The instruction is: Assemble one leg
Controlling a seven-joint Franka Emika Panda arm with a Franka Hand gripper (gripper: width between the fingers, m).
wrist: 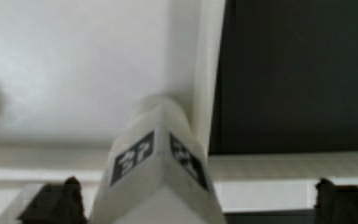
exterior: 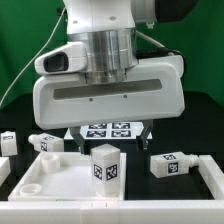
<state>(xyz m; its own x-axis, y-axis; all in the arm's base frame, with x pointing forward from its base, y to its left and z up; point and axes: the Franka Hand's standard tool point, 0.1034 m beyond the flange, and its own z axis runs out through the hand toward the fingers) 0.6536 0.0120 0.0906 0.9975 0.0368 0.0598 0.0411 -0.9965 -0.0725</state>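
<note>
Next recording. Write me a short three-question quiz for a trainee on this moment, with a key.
1. True or false: the leg under the gripper lies flat on its side.
2. That leg rests on: A) the white panel; B) the marker board; C) the bare table.
3. Fill in: in the wrist view, the gripper's jaws stand ___, one on each side of the leg and not touching it.

Key: 1 false, it stands upright; 2 A; 3 open.
</note>
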